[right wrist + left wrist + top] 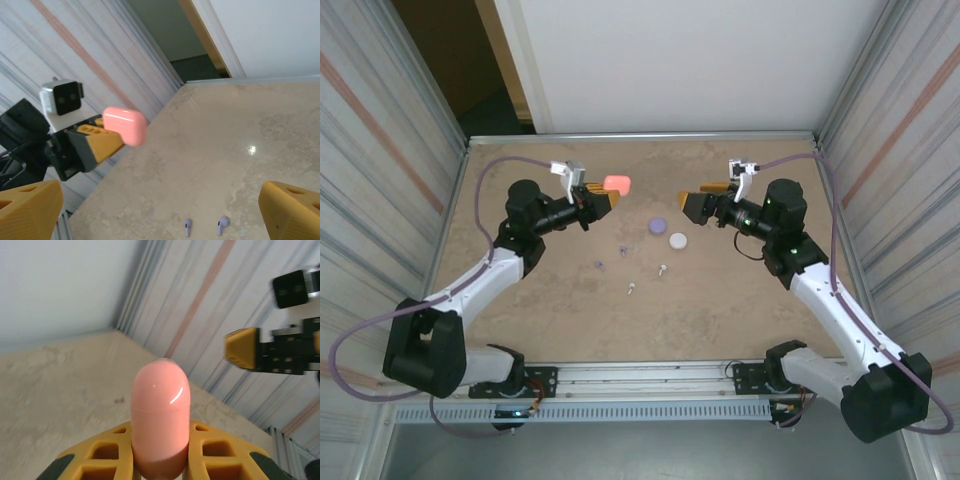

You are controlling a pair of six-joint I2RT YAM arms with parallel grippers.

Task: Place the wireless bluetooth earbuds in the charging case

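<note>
coral-pink case (125, 125), purple earbuds (221, 225), beige table (240, 120)

arms (840, 310): white links, black joints | cables (510, 160): purple | hand fingers (30, 207): yellow-orange, slotted

The left arm bends at the elbow and its wrist turns inward. The left hand (605, 196) is raised above the table (720, 300), clamped tight on a coral-pink case (617, 184) that juts beyond its fingertips. Facing it and well apart, the right hand (698, 198) hangs at similar height, its yellow fingers (292, 207) spread wide.
</note>
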